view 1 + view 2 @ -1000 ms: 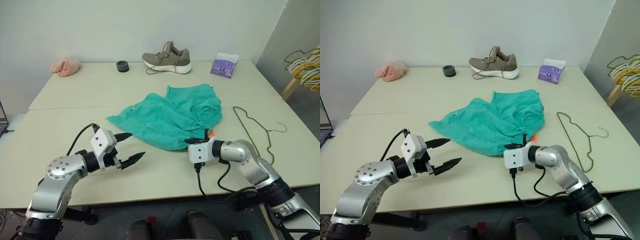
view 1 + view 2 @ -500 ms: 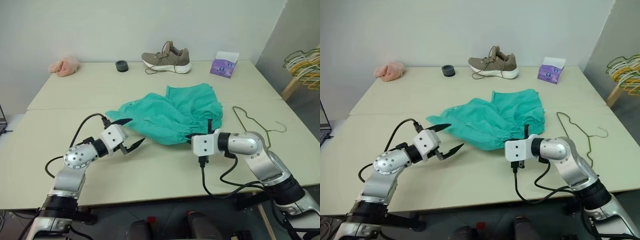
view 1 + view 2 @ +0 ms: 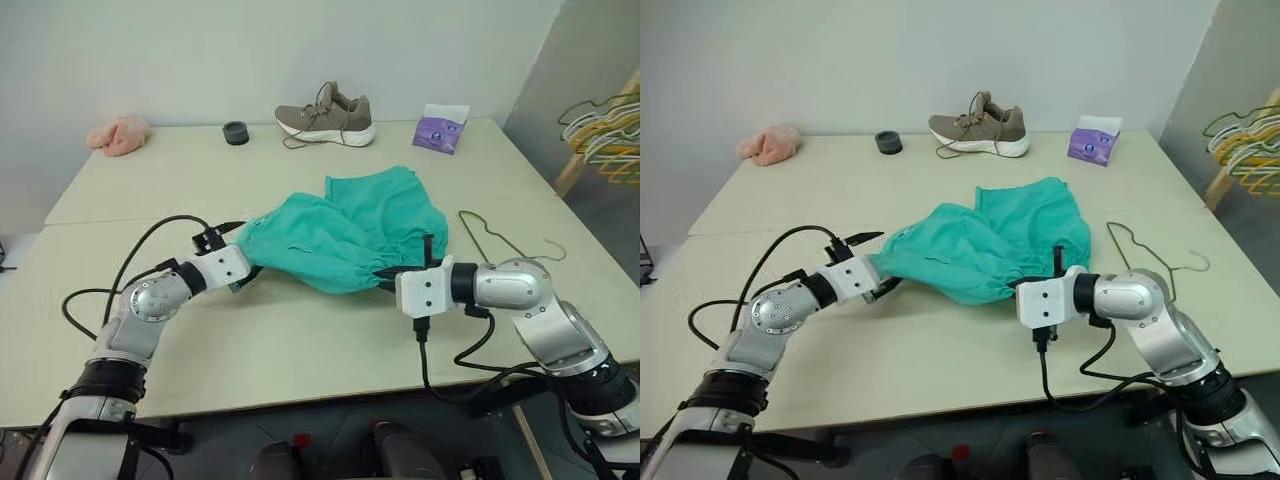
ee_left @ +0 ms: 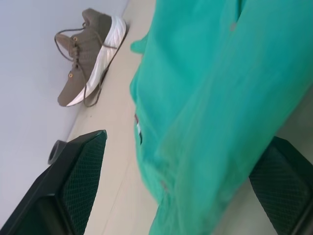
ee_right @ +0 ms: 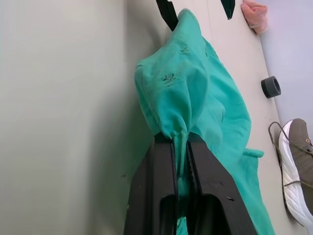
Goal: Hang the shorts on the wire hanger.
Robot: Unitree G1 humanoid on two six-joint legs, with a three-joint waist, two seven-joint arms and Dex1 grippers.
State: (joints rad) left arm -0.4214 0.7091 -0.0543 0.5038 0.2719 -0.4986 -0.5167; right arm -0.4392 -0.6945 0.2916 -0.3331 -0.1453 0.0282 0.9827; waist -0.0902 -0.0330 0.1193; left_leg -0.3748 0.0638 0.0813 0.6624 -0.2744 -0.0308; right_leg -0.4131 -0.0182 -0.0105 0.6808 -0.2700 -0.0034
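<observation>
The teal-green shorts [image 3: 345, 232] lie crumpled in the middle of the table. My left gripper [image 3: 238, 258] is open, its two black fingers on either side of the shorts' left corner; in the left wrist view the cloth [image 4: 205, 98] hangs between the fingers [image 4: 73, 181]. My right gripper [image 5: 178, 142] is shut on a fold at the shorts' near right edge, which is raised a little off the table. The thin dark wire hanger [image 3: 505, 238] lies flat on the table just right of the shorts, behind my right arm.
Along the far edge sit a pink cloth [image 3: 118, 133], a small black ring [image 3: 235, 132], a brown shoe [image 3: 325, 113] and a purple tissue box [image 3: 441, 128]. A rack of hangers [image 3: 600, 130] stands off the table's right side. A seam [image 3: 120, 222] crosses the tabletop.
My left gripper has gone forward and rolled, and now straddles the shorts' left corner. My right gripper has risen slightly with the pinched fold. The camera has shifted a little.
</observation>
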